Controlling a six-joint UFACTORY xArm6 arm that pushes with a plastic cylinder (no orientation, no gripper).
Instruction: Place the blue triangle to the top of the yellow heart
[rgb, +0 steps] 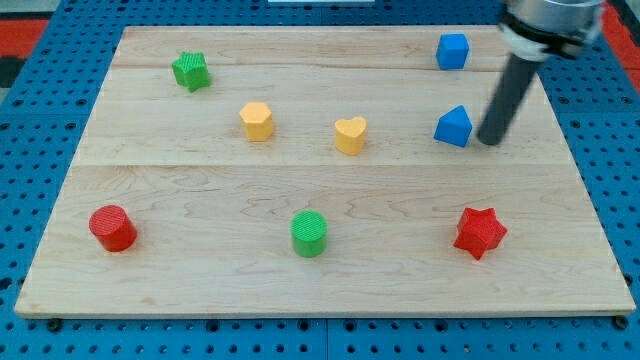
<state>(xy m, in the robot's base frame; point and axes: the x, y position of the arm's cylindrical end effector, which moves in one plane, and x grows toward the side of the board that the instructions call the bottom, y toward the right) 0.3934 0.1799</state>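
My tip (490, 141) rests on the bench (200, 190) just to the view's right of the blue triangle (453, 127); I cannot tell if they touch. I carry no hand, only a dark rod. The triangle sits well to the view's right of the yellow heart (350, 134), at about the same height. A blue cube (452, 51) lies above the triangle. A yellow hexagon (257, 121) sits left of the heart. A green star (190, 71), red cylinder (113, 228), green cylinder (309, 233) and red star (479, 232) lie apart
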